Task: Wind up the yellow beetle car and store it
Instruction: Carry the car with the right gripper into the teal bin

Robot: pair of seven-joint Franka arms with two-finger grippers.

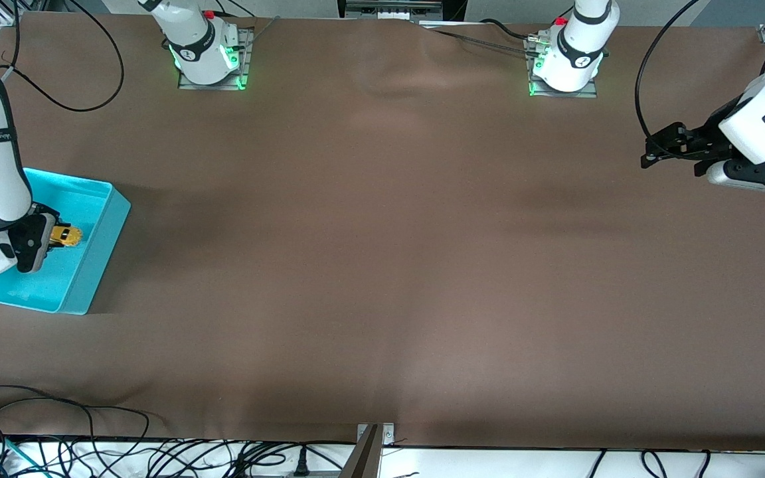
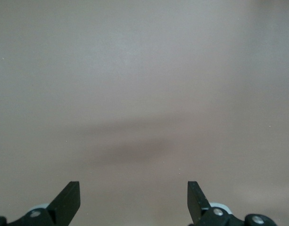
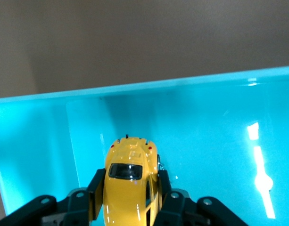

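Yellow beetle car (image 3: 129, 181): glossy painted shell. Turquoise bin (image 3: 205, 122): smooth shiny plastic. Table cover (image 1: 382, 265): matt brown, cloth-like.

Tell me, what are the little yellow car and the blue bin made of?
Car: glossy painted body, metal or hard plastic, can't tell; it shows sharp highlights. Bin: looks like smooth turquoise plastic, thin walls, with bright glare on its floor.

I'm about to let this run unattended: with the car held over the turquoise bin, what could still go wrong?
1. The right tool is shut on the yellow beetle car inside the turquoise bin; if the car is still above the floor, opening could let it drop and, if wound, roll into a wall.
2. The right tool sits low between the bin walls, so withdrawing sideways might drag the bin.
The left tool waits open over bare table, posing little risk.
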